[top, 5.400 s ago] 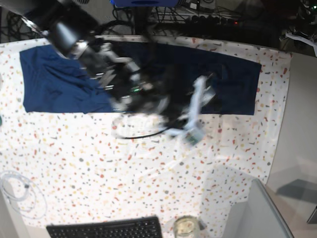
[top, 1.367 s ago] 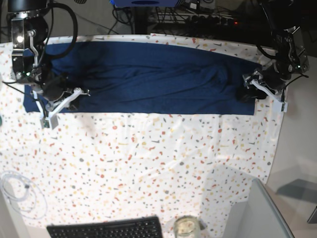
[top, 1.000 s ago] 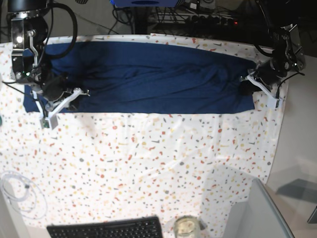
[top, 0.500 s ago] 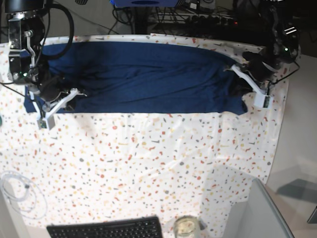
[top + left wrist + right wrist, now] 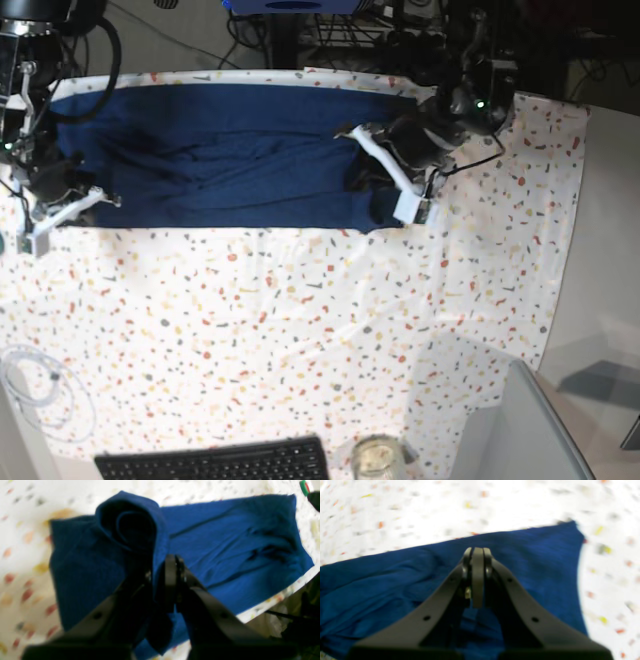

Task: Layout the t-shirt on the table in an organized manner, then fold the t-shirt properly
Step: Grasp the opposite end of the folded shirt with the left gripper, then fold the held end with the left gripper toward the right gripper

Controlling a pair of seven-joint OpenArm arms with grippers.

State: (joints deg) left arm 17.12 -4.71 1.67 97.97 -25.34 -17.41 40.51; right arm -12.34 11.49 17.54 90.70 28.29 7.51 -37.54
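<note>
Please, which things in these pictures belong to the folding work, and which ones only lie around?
For the job:
- t-shirt, dark navy
- table with speckled cloth
- left pincer, shut on a lifted fold of the t-shirt
- right pincer, shut, over the other end

Just lying about:
- black keyboard
- glass jar
- white cable

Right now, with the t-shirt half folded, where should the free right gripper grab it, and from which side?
Judging by the pose, take the t-shirt at its outer corner by the right gripper, coming from above off the table side. That end lies flat with a clean edge; the other end is bunched in the left gripper.
</note>
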